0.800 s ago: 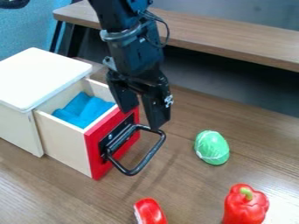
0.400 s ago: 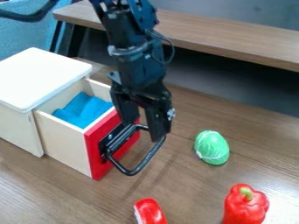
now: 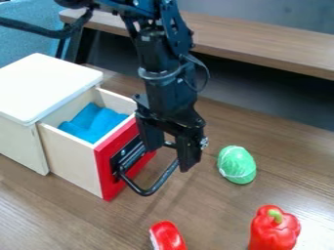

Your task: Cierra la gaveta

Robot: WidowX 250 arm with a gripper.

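Note:
My gripper (image 3: 171, 158) hangs pointing down over the handle at the drawer's front, its two fingers apart, one near the red front and the other to the right of it. The drawer (image 3: 72, 150) is pulled out of the white-topped wooden box (image 3: 44, 88) and holds a blue cloth (image 3: 94, 123). It has a red front panel (image 3: 108, 184) with a black loop handle (image 3: 149, 189) that sticks out toward the right. The gripper hides the handle's upper right part; whether they touch I cannot tell.
A green round object (image 3: 237, 165) lies to the right of the gripper. A red pepper (image 3: 275, 228) stands at the lower right, and another red object (image 3: 168, 236) is at the bottom edge. A wooden bench (image 3: 274, 45) runs across the back.
My gripper has moved right and down, from over the red front's upper edge to lower beside the handle. The drawer and the other objects have stayed in place.

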